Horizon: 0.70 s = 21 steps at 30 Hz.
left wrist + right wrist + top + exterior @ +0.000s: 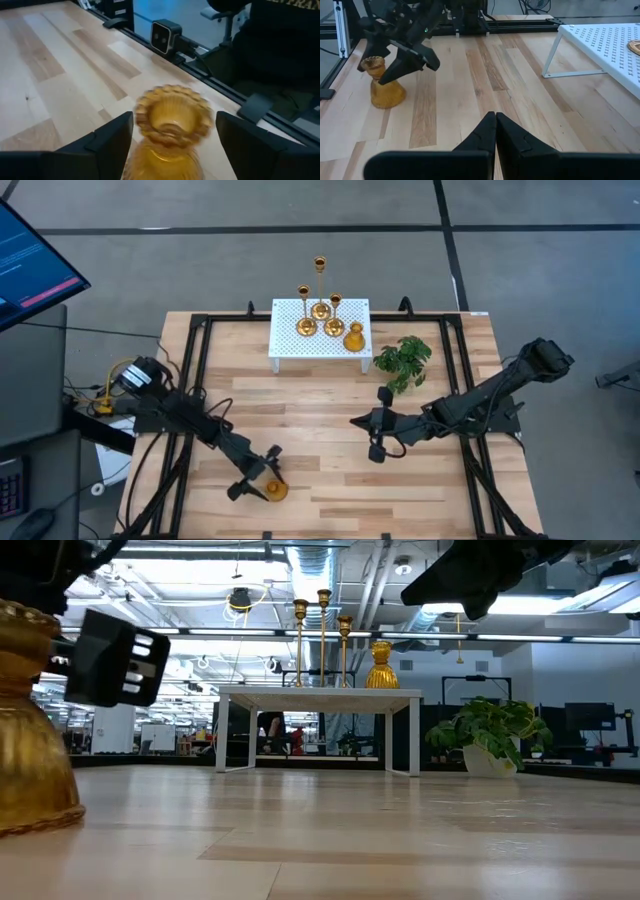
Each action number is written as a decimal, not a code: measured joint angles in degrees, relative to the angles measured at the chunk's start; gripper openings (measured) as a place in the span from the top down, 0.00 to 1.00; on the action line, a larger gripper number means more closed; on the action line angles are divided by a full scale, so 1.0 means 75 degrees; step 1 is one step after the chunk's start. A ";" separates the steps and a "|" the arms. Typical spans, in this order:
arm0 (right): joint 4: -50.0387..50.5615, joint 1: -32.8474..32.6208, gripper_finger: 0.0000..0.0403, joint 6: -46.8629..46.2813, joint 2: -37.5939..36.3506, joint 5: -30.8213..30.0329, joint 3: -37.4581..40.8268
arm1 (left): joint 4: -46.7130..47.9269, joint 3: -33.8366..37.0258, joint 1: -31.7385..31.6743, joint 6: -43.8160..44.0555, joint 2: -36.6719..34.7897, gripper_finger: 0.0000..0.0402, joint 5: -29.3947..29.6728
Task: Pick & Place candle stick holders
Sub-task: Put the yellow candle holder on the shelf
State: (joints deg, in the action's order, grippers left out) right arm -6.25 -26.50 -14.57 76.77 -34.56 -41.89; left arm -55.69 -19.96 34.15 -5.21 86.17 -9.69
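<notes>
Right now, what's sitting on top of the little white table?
On the white stand sit four gold candle stick holders: three tall thin ones and one short bulbous one. Nothing shows underneath it in the low view.

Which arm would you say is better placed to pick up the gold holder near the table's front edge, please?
Left. Its hand is open with fingers on either side of the holder, while the right hand is shut at mid-table.

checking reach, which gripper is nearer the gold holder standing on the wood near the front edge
Left. The left gripper sits right at the short holder, fingers open on either side of it. The right gripper is shut, farther off near the table's middle.
</notes>
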 joint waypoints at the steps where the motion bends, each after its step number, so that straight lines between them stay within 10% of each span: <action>1: 0.0002 0.0000 1.00 0.0000 0.0000 0.0000 0.0000 | 0.0000 -0.0066 -0.0018 0.0083 0.0075 0.29 0.0006; 21: 0.0028 -0.0015 1.00 -0.0003 0.0000 0.0002 0.0000 | -0.0129 -0.0269 -0.0069 0.0163 0.0571 0.42 0.0025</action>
State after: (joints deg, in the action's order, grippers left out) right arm -6.04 -26.61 -14.59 76.77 -34.54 -41.89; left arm -56.66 -21.98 33.63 -3.99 90.45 -9.50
